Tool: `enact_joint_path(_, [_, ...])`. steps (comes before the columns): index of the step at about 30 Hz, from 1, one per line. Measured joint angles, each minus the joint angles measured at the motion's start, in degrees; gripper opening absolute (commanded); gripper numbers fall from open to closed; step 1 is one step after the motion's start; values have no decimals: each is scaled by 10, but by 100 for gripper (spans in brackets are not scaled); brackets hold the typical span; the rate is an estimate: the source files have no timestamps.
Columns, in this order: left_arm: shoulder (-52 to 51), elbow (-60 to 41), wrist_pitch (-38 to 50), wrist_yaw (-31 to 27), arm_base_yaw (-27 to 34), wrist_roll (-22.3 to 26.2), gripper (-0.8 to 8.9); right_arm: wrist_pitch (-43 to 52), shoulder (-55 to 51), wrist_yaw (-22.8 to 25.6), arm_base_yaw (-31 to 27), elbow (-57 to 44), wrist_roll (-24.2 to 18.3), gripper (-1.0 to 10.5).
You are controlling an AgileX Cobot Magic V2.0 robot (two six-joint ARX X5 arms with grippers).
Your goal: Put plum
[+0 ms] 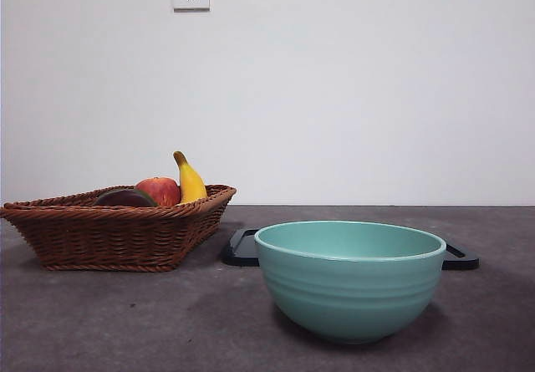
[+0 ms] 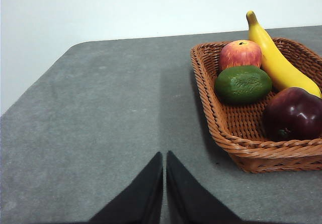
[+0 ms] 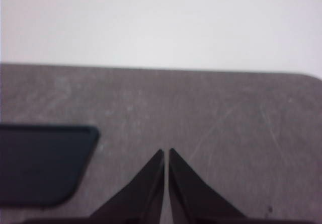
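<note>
Basket point(image 1: 117, 234) at left of surface point(image 1: 209, 322); we see plum point(image 2: 293, 114) inside, beside avocado point(image 2: 243, 84), apple point(image 2: 240, 54), banana point(image 2: 279, 63). Bowl point(image 1: 351, 280) right of basket, black tray point(image 1: 240, 249) behind. Left tool point(image 2: 164, 156) pressed together, over bare surface near basket. Right tool point(image 3: 166, 152) pressed together, near tray.

We see even, soft, fairly bright light in all three views. In the front view the pale teal ceramic bowl point(image 1: 349, 278) and the brown woven wicker basket point(image 1: 117, 231) cast faint, diffuse shadows on the grey table point(image 1: 125, 322). In the left wrist view the glossy dark maroon plum point(image 2: 293, 114) carries small white highlights, and focus is sharp. The right wrist view is blurred and hazy throughout.
</note>
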Motion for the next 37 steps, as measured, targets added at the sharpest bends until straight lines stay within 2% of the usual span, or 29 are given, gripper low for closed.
enact_joint_path(5, [0, 0, 0, 0, 0, 0, 9, -64, 0, 0, 0, 0, 0, 6])
enact_joint_path(37, [0, 0, 0, 0, 0, 0, 8, -62, 0, 0, 0, 0, 2, 6])
